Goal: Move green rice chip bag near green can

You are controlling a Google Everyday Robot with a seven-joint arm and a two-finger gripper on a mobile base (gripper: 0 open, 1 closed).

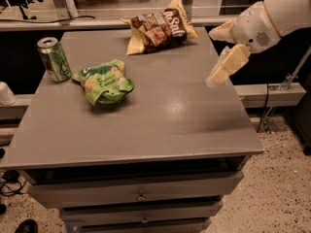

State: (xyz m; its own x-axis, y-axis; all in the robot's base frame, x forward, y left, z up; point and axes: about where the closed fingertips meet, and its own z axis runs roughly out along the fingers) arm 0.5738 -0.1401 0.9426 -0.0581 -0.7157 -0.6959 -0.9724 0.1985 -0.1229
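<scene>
The green rice chip bag point(102, 82) lies crumpled on the left half of the grey table point(194, 125). The green can point(54, 58) stands upright just to the bag's left, close to the table's left edge, with a small gap between them. My gripper point(212, 58) hangs above the table's right edge, far to the right of the bag. Its cream fingers point(227, 65) are spread apart and hold nothing.
A brown and yellow snack bag point(158, 29) lies at the table's back middle. Drawers point(141, 196) sit under the tabletop. A white cup point(5, 93) stands on a low ledge at the left. A speckled floor point(277, 178) lies to the right.
</scene>
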